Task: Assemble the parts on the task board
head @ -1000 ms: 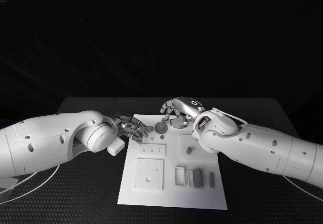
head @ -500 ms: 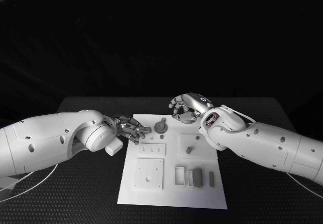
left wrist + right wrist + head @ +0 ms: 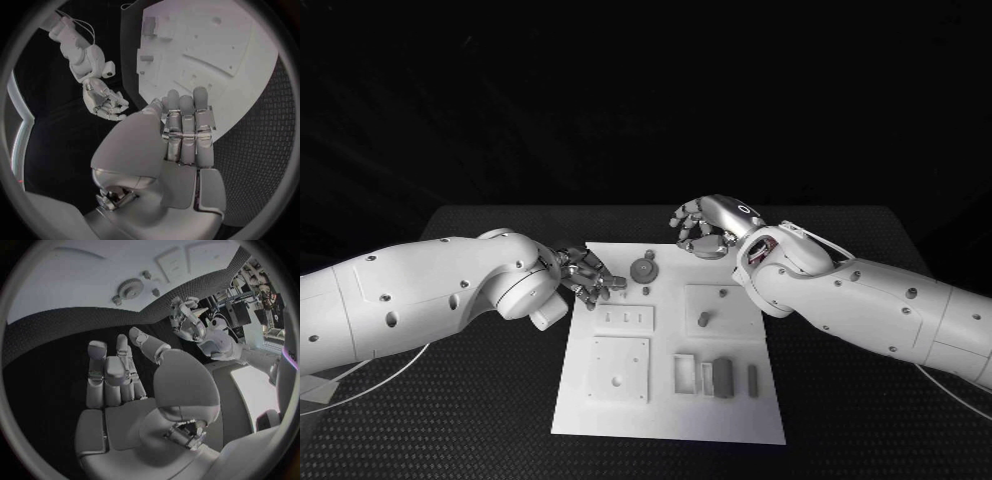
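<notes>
I hold the left hand (image 3: pixel 584 277) loosely curled at the task board (image 3: pixel 672 400) edge, the round part (image 3: pixel 645 270) just beside its fingertips, while the right hand (image 3: pixel 708 227) hovers curled, apparently empty, clearing access.

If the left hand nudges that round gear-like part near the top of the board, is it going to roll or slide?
The round part lies flat on the task board, so it would likely slide rather than roll. It looks small and rigid, probably light. The left hand sits close beside it; a gentle push should do.
</notes>
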`<act>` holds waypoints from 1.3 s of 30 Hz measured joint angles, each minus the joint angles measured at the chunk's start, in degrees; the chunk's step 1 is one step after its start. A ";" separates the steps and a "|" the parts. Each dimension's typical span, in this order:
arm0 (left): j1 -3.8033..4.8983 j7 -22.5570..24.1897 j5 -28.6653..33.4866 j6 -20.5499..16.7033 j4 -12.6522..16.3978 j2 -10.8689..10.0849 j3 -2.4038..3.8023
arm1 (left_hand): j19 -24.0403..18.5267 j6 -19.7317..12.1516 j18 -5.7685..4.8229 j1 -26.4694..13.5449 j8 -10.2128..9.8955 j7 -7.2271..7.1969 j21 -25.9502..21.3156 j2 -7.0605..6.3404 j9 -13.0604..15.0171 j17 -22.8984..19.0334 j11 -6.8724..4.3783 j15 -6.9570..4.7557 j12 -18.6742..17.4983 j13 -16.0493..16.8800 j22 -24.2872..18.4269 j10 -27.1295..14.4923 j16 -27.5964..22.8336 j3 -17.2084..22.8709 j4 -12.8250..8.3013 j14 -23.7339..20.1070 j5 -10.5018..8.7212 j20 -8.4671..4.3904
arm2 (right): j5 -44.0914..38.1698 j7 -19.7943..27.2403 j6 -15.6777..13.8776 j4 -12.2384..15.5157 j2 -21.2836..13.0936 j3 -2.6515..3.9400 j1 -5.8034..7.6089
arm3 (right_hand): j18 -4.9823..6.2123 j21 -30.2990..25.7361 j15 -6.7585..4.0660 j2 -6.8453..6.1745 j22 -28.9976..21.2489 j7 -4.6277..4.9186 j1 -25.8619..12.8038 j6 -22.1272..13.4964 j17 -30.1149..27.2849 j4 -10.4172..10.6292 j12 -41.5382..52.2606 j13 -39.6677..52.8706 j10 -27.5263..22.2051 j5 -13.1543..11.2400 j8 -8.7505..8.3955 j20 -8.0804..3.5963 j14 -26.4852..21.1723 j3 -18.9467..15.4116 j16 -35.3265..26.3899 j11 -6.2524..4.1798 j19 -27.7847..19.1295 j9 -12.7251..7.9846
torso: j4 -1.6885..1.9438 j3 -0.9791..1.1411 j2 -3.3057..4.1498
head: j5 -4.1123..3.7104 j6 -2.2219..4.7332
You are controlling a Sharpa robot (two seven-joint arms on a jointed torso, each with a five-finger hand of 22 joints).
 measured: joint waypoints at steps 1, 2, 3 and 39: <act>0.00 -0.49 -0.94 0.22 -0.26 0.32 0.00 | 0.15 0.00 -0.04 -0.01 0.00 0.00 0.00 -0.01 0.00 0.00 0.00 -0.08 0.10 0.13 0.17 0.00 0.22 0.20 -0.01 0.08 0.00 -0.15 | 0.12 0.01 0.01 -0.01 -0.09 0.00 0.00 | 0.00 0.00 0.03 0.00 0.00 0.00 0.00 0.00 0.00 0.00 0.00 0.00 0.00 0.00 0.00 0.01 0.03 0.00 -0.19 0.00 -0.01 0.00 | 0.02 -0.01 0.00 | -0.01 -0.04; 0.01 -0.84 -1.58 0.39 -0.42 0.54 0.00 | 0.16 0.00 -0.08 -0.15 0.00 0.00 0.14 -0.15 0.00 0.00 -0.01 -0.09 0.15 0.22 0.31 0.01 0.40 0.32 -0.04 0.09 -0.01 -0.16 | 0.20 0.02 0.02 -0.04 -0.17 0.00 0.00 | 0.00 0.00 -0.02 0.00 0.00 0.00 0.00 0.00 0.00 0.00 0.00 0.00 0.00 0.00 0.00 0.07 -0.02 0.00 -0.22 0.00 -0.07 0.00 | 0.04 0.00 0.00 | -0.01 -0.13; 0.01 -1.21 -2.26 0.58 -0.57 0.78 0.00 | 0.16 0.00 -0.09 -0.15 0.00 0.00 0.31 -0.15 0.00 0.00 -0.03 -0.09 0.39 0.32 0.44 0.03 0.47 0.34 -0.05 0.09 -0.01 -0.16 | 0.28 0.02 0.03 -0.10 -0.22 0.00 0.00 | -0.01 0.00 -0.05 0.00 0.00 0.00 0.00 0.00 0.00 0.00 0.00 0.00 -0.01 0.00 0.00 0.07 -0.05 0.00 -0.22 0.00 -0.08 0.00 | 0.05 -0.01 0.00 | -0.04 -0.20; -1.21 -6.22 -7.49 7.48 -6.37 7.27 0.00 | 4.59 1.72 -1.47 -38.00 4.02 -1.72 5.85 1.81 14.83 -6.04 -3.38 -3.79 12.37 5.96 9.77 0.93 16.37 21.75 -30.76 0.72 24.49 -3.92 | 2.22 0.03 0.61 -0.95 -0.44 0.01 0.19 | -0.01 -0.23 -0.14 -0.01 0.00 -0.04 0.45 0.05 -0.11 -0.15 0.00 -0.14 -0.03 0.00 0.00 0.33 -0.53 -0.16 -0.41 0.16 -0.68 -0.05 | -0.12 -0.07 0.21 | -0.64 -1.63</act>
